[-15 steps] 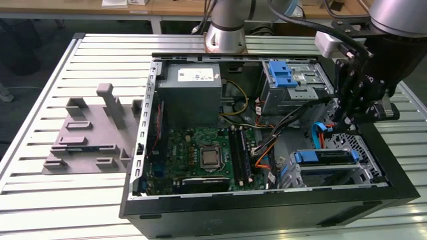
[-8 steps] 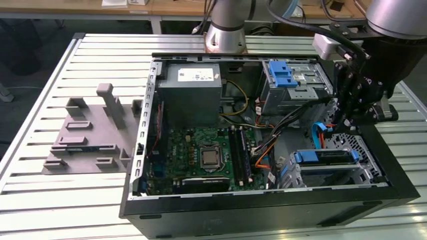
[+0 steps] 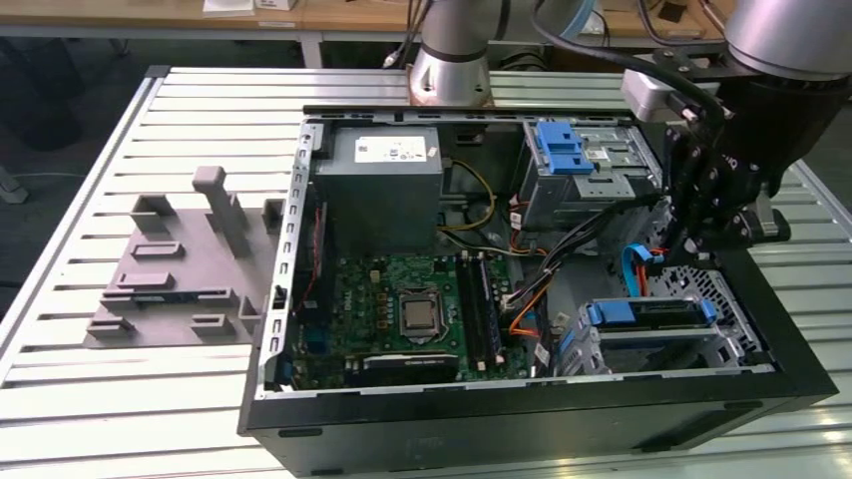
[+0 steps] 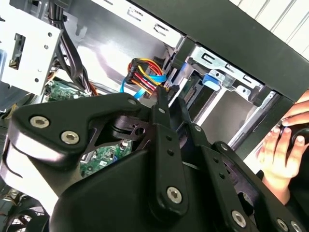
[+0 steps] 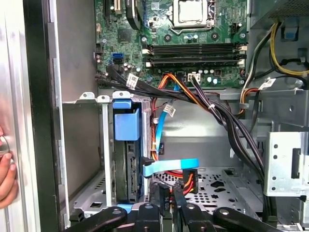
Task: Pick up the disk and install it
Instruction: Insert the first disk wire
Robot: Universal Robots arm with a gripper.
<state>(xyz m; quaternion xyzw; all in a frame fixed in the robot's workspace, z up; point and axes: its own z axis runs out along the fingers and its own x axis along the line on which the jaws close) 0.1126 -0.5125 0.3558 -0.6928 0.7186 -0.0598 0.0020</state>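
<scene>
Worktop [image 3: 80, 379] of metal slats carries the open computer case [image 3: 533, 419], and inside it the disk [image 5: 126, 159] sits edge-on in its bay beside the blue cable [image 5: 169, 167] — the tool [image 5: 166, 205] just over it, fingers slightly apart, empty.

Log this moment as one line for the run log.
gripper: inside case, above drive bay | disk: seated in bay | cables: at fingertips | hand: outside case
</scene>
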